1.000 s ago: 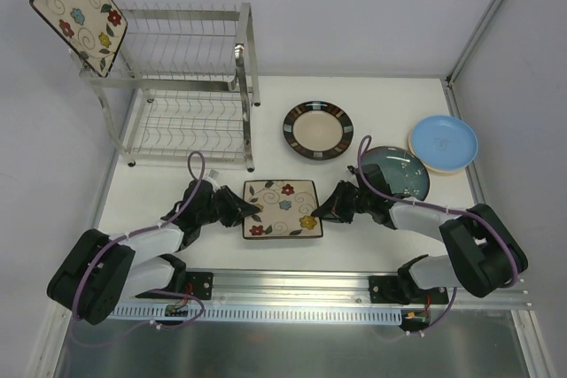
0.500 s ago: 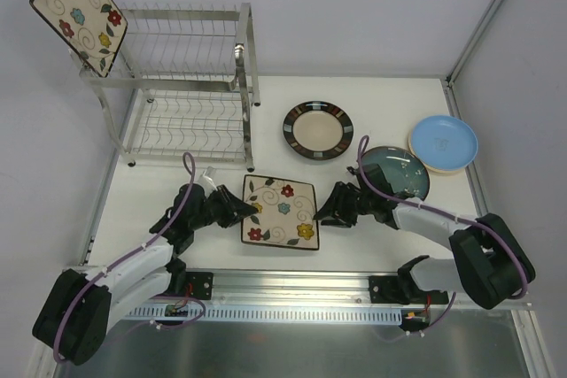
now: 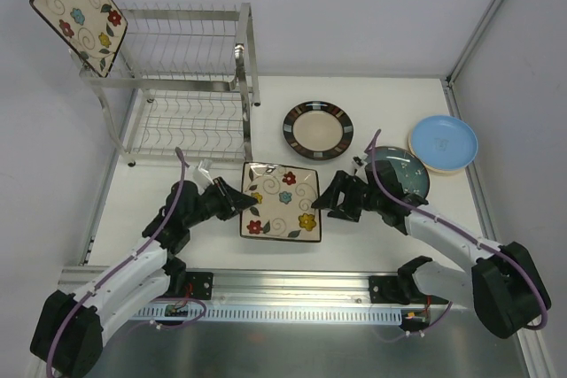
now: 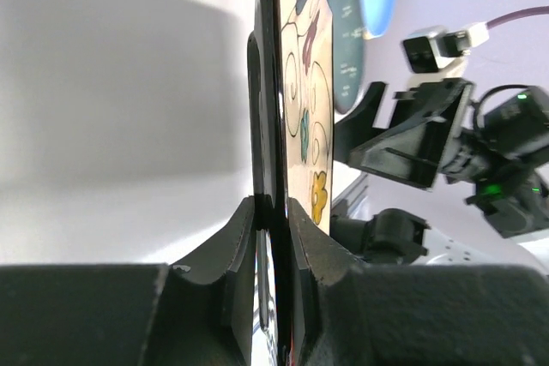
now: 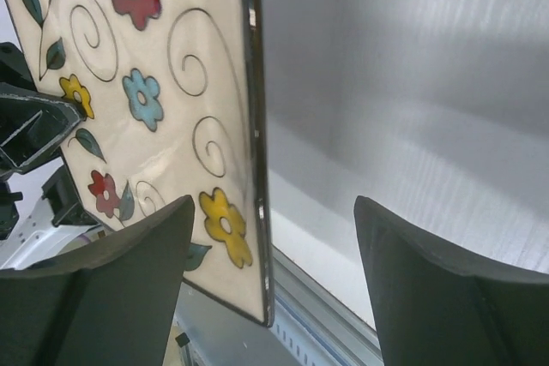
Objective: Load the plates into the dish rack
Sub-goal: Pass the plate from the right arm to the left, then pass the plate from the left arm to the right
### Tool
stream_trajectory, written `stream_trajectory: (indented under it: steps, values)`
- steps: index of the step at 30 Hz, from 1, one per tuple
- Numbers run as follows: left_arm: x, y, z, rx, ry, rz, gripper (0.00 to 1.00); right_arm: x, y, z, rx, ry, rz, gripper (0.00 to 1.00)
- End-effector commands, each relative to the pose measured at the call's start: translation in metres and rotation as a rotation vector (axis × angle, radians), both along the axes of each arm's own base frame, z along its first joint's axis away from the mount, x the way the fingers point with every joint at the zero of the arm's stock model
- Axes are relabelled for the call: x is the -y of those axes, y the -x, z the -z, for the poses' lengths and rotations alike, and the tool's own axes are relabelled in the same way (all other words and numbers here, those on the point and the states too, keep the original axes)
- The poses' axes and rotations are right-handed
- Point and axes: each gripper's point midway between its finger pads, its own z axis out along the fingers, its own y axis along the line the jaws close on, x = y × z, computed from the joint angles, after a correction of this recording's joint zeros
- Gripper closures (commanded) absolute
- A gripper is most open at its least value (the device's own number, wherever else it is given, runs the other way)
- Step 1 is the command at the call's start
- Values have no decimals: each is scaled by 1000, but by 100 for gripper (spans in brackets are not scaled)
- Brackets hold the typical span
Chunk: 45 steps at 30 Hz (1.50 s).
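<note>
My right gripper (image 3: 328, 204) has just let go of the square floral plate (image 3: 283, 201) and stands released beside its right edge, while my left gripper (image 3: 244, 204) stays clenched on the left edge. The plate hangs tilted above the tabletop (image 3: 390, 104), just in front of the dish rack (image 3: 182, 95). Loading it is not my left arm's job alone.

Overhead view looks bright and evenly lit to us, soft light from above, the white table (image 3: 390, 99) close to blowing out but not quite. Shadows are faint: a soft one under the dish rack (image 3: 182, 82), a thin one along the near edge of the square floral plate (image 3: 282, 201). The dark teal plate (image 3: 403, 174) shows a pale sheen. Left wrist view is rougher, the near fingers (image 4: 236, 255) dark and soft, a broad grey shadow band behind. Right wrist view has blurry near fingers (image 5: 429, 289) too, but the plate face is sharp, with tiny glints on its dark edge
</note>
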Motion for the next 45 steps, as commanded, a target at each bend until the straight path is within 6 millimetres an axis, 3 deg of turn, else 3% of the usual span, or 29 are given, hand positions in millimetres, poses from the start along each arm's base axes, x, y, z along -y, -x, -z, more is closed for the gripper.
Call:
stream_trajectory:
  steps: [1,12,20,27,30,35,37,40,41,45]
  values:
    - [14,-7,-138,385,244,48,100,-7,-20,-37,124,-70,13,21]
    - [15,2,-188,538,297,93,100,-24,-36,-102,249,-195,-23,23]
    - [14,-1,-225,650,316,83,100,-33,-41,-142,313,-266,-53,35]
    - [13,-1,-247,708,347,70,100,-34,-39,-146,325,-274,-67,44]
    - [13,0,-248,713,349,78,100,-34,-39,-150,340,-280,-70,52]
    - [14,0,-243,704,341,84,100,-33,-36,-164,375,-300,-81,81]
    - [15,0,-239,697,338,89,100,-32,-34,-169,391,-298,-87,97]
    - [17,-1,-233,693,323,103,86,-30,-33,-177,411,-300,-90,100]
    - [18,0,-232,693,319,109,73,-30,-32,-180,419,-303,-91,99]
    - [23,-2,-222,672,301,139,48,-26,-32,-193,442,-322,-83,99]
